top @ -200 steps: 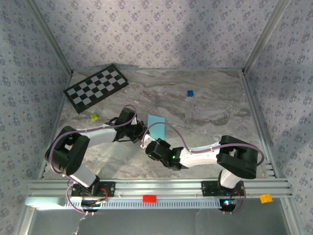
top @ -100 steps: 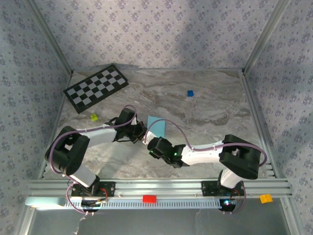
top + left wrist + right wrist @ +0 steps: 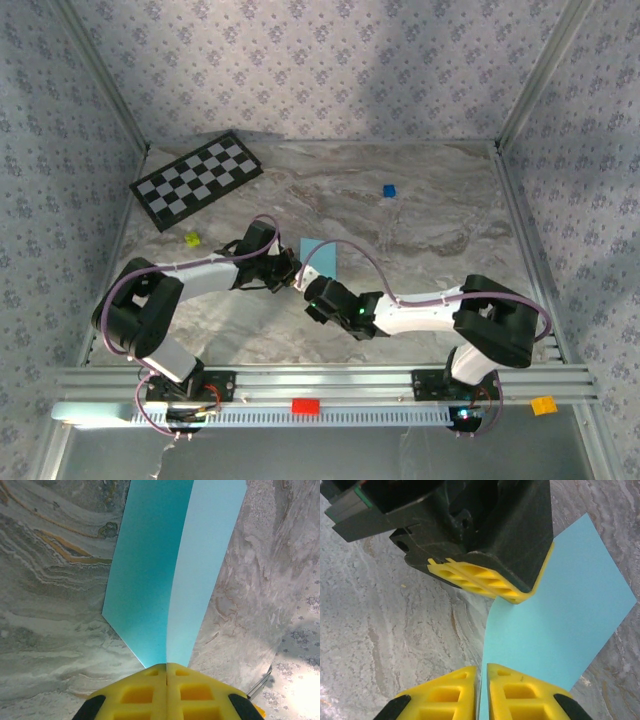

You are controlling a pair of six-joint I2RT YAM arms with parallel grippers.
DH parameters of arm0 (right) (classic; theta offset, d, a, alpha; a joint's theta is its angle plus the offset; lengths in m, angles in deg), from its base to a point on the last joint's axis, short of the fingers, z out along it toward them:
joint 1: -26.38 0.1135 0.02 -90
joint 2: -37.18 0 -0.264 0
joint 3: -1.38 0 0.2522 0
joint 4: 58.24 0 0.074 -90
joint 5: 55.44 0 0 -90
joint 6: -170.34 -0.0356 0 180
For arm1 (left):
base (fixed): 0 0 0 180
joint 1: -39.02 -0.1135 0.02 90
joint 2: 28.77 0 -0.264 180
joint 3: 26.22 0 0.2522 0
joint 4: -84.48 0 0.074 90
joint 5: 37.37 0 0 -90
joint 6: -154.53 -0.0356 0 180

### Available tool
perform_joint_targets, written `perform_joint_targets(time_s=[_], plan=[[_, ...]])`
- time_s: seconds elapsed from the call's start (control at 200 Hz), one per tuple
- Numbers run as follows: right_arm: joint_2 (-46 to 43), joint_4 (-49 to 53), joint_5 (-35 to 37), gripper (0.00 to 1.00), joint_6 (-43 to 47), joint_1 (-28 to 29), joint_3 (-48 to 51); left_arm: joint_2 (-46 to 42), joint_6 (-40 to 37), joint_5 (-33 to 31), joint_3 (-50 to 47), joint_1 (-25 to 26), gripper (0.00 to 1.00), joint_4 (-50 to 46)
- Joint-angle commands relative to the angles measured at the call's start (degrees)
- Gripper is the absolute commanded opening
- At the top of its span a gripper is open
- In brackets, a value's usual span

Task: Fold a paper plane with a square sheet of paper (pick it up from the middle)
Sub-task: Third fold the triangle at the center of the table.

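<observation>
Jointly, square sheet of paper (image 3: pixel 150 575) inside left tool (image 3: pixel 166 670) and right tool (image 3: pixel 483 672).

left arm (image 3: pixel 200 272): jaws clamped | right arm (image 3: pixel 415 315): jaws clamped | wrists adjacent

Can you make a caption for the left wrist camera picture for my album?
Left gripper pinching the bent sky-blue sheet of paper over the marble table.

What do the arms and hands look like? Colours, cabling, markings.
Left arm and right arm match: white links, black joint housings, black bases on an aluminium rail. A thin purple cable loops along each. Left hand and right hand: black bodies, yellow pads with rectangular cut-outs. No lettering that I can make out.
</observation>
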Motion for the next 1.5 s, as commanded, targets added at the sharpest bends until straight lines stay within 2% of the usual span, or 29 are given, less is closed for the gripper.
perform_joint_targets(time_s=[0.0,0.29,0.425,0.6,0.66,0.705,0.735,0.92,1.025,1.164,1.494], plan=[[-1.38,1.84,-0.93,0.12,-1.32,-0.32,-0.72,-1.23,-0.78,-0.44,1.36,-0.28,0.05,-1.45],[-2.12,1.92,-2.86,0.10,-3.09,-1.26,-0.23,-1.05,-0.73,-0.61,1.46,-0.29,0.05,-1.80],[-2.10,2.19,-6.04,0.04,-3.61,-2.13,-0.37,-1.15,-0.75,-0.70,1.52,-0.27,0.06,-1.82],[-2.02,1.85,-13.42,0.00,-5.03,-4.62,-0.07,-1.84,-1.21,-1.01,1.71,-0.30,0.13,-2.34],[-2.04,1.85,-16.82,0.00,-4.84,-5.59,0.04,-2.37,-2.08,-1.84,2.26,-0.32,0.22,-4.20],[-1.96,1.60,-19.92,0.00,-5.48,-6.66,0.13,-3.04,-2.98,-2.95,2.86,-0.41,0.36,-6.55],[-1.88,1.52,-22.62,0.00,-6.28,-7.58,0.23,-3.64,-3.54,-3.71,3.18,-0.52,0.41,-7.84],[-0.35,-0.29,-39.62,0.00,-13.30,-13.94,0.01,-7.78,-6.19,-7.39,4.86,-1.54,0.51,-14.63],[1.27,-1.59,-46.50,0.00,-17.16,-17.07,-0.42,-8.56,-7.58,-7.13,5.44,-2.60,0.51,-16.50],[3.68,-1.89,-52.52,0.00,-20.50,-19.60,-1.50,-8.63,-8.09,-6.18,5.71,-3.30,0.46,-16.42],[4.73,-0.21,-54.04,0.00,-21.64,-20.81,-2.20,-4.40,-9.70,-3.12,9.48,-3.30,0.28,-14.36]])
